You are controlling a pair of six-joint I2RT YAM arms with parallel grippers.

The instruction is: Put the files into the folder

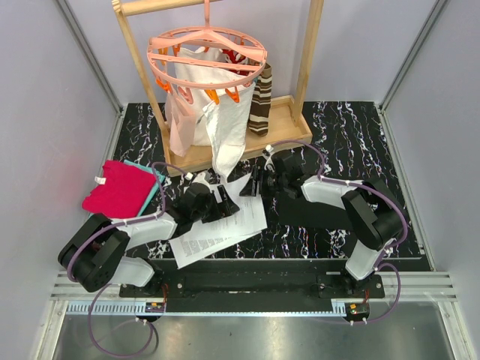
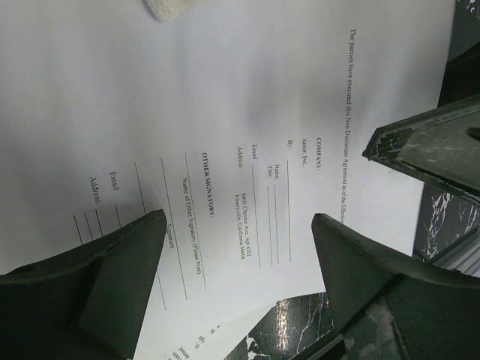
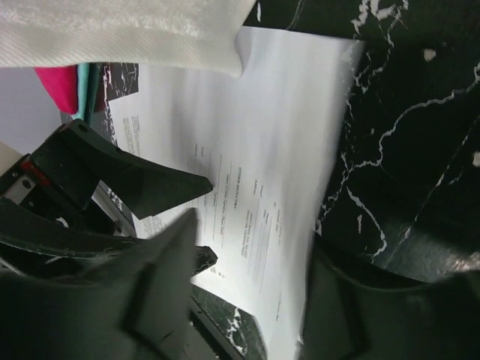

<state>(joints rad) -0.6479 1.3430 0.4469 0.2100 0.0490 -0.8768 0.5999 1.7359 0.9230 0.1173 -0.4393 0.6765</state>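
Nearby, files on the table beside the folder.

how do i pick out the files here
Find the wooden rack at the back of the table. The files lie just in front of its base, right of the red cloth. They alone are printed white sheets; the white towel above is plain cloth.

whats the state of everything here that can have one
folder, flat on the table, partly under the right arm
files, loose stack flat on the table beside the folder, print up
left gripper, open, fingers over the files
right gripper, open, fingers astride the files' edge
white towel, hanging from the pink hanger
red and teal cloths, folded, stacked
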